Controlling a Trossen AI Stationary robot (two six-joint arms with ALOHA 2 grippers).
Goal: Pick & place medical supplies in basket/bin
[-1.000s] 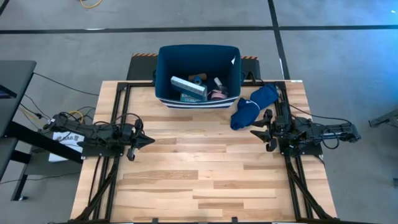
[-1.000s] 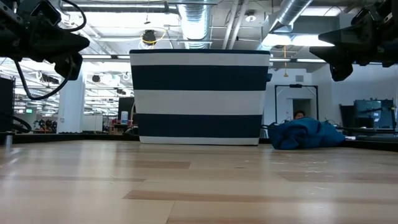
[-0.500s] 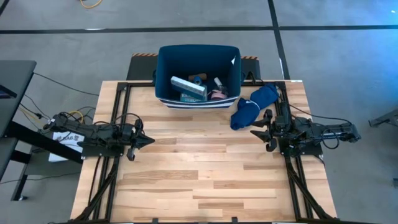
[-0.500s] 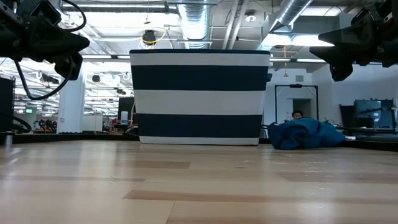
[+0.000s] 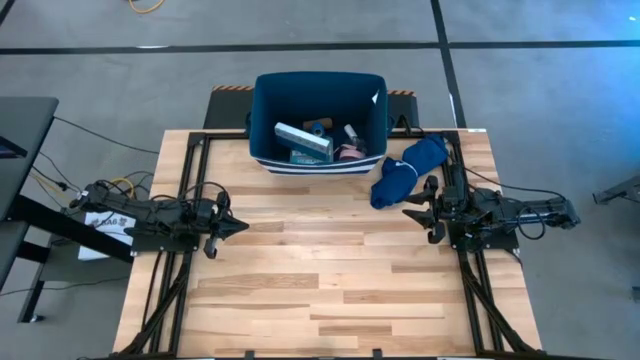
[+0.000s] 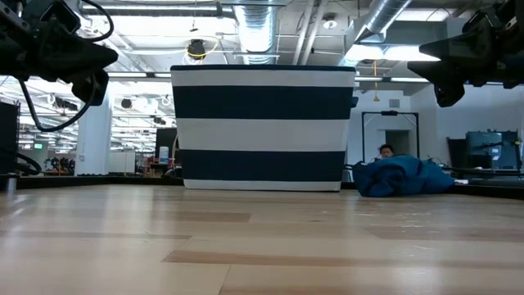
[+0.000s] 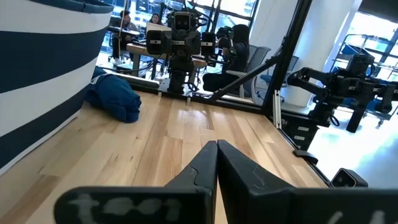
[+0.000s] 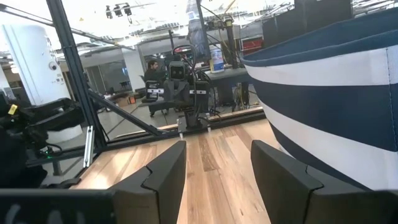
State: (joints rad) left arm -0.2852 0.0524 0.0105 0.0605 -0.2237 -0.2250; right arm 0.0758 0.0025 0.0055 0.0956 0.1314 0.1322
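Note:
The dark navy bin (image 5: 256, 112) stands at the table's far edge, and its striped wall (image 6: 262, 123) fills the middle of the low view. Inside it lie the light blue pill organizer (image 5: 303, 138), the pink roll (image 5: 351, 152), the green-white-red box (image 5: 302, 156) and other small items. My left gripper (image 5: 243, 226) hovers shut over the table's left side, pointing right (image 7: 216, 145). My right gripper (image 5: 407, 211) hovers open over the right side, pointing left (image 8: 217, 149), just near of the blue cloth (image 5: 408, 168).
The soft blue cloth (image 6: 401, 176) lies bunched on the table right of the bin (image 7: 115, 99). Bare wooden tabletop (image 5: 320, 270) stretches between and near of the two grippers. Black frame rails run along the table's left and right sides. A person shows far off in the room.

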